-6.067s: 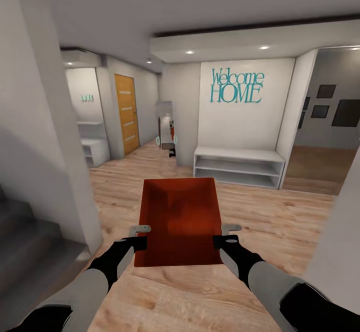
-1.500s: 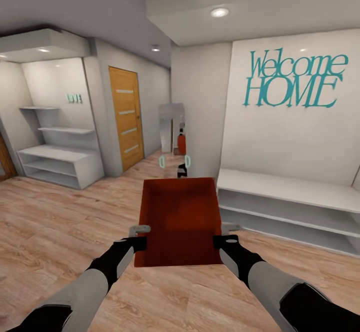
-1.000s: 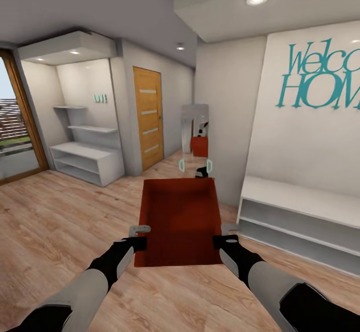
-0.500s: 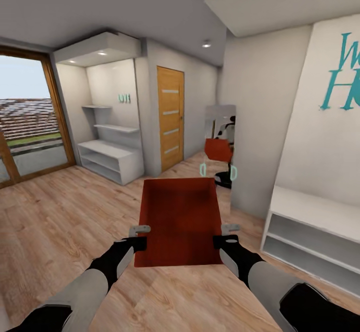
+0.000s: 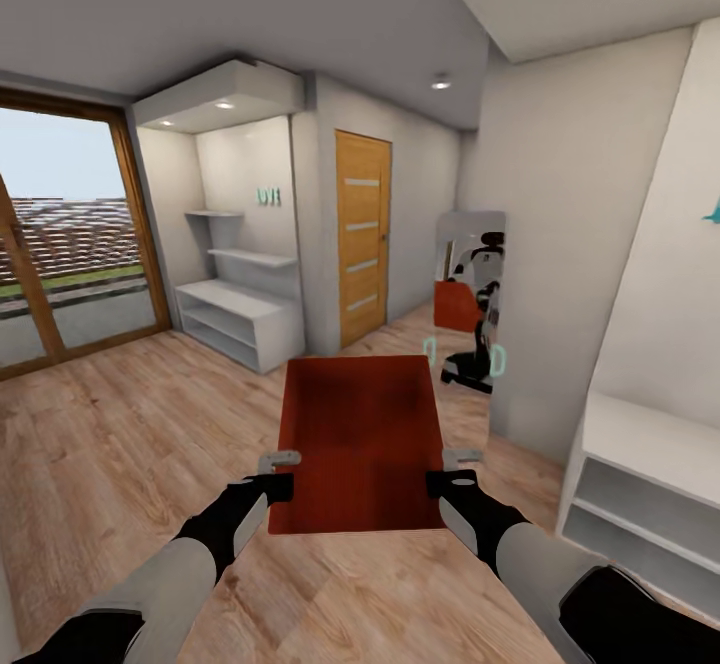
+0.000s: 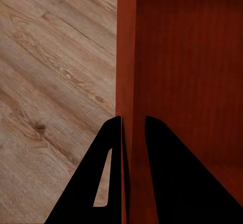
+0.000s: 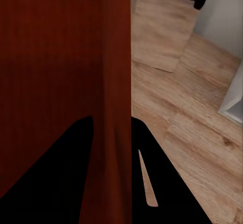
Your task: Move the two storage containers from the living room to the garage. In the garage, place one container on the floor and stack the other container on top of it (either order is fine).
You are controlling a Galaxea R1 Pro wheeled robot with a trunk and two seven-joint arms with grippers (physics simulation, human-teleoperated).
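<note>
Head view: the storage container (image 5: 360,439) rides at centre frame, carried over wood flooring (image 5: 120,424), left pincer (image 5: 280,473) and right pincer (image 5: 452,469) each on a side wall. Left wrist: fingers (image 6: 109,183) clamp the wall. Right wrist: same pinch. Transit step; next, find the garage.

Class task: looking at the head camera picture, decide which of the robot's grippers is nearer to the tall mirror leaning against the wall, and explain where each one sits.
Right. The right gripper clamps the storage container on the mirror's side; the left gripper clamps the opposite wall.
</note>
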